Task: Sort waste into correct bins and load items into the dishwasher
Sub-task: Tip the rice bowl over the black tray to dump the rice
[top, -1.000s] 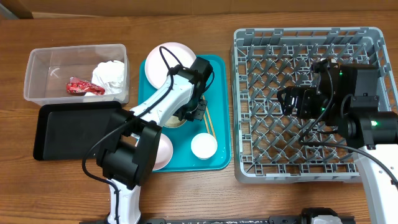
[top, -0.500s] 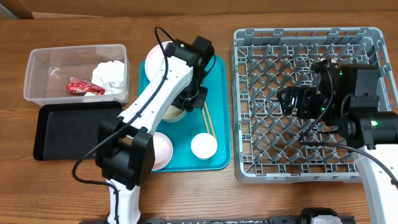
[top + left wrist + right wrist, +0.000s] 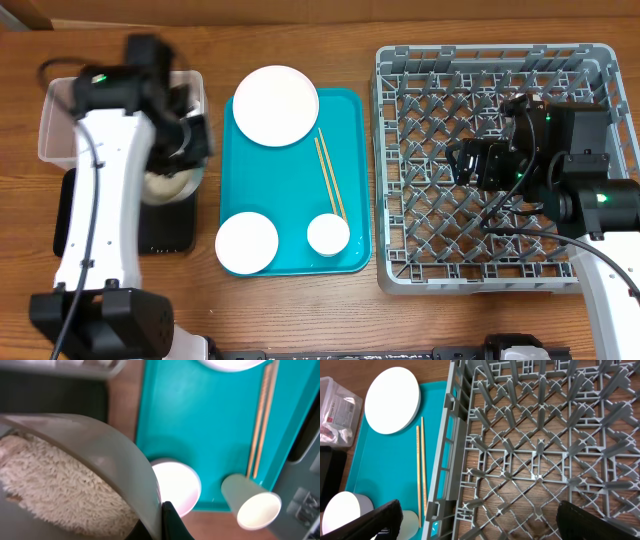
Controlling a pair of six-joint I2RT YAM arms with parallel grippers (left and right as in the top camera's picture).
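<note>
Counted on teal plastic serving tray (image 3: 290, 200): one white round plate (image 3: 276, 92), one white bowl (image 3: 246, 243), one small white cup (image 3: 328, 234), two thin wooden chopsticks (image 3: 331, 180). Left of it, rice-filled bowl (image 3: 170, 186) clamped by left gripper (image 3: 188, 140); right of it, right gripper (image 3: 465, 163) held with jaws apart.

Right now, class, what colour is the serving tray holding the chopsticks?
The serving tray is teal, clearest in the overhead view.

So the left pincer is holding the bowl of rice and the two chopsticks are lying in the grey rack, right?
Not quite. The overhead view shows the two chopsticks lying on the teal tray, not in the grey rack. The left pincer is holding the bowl of rice, as you said.
</note>
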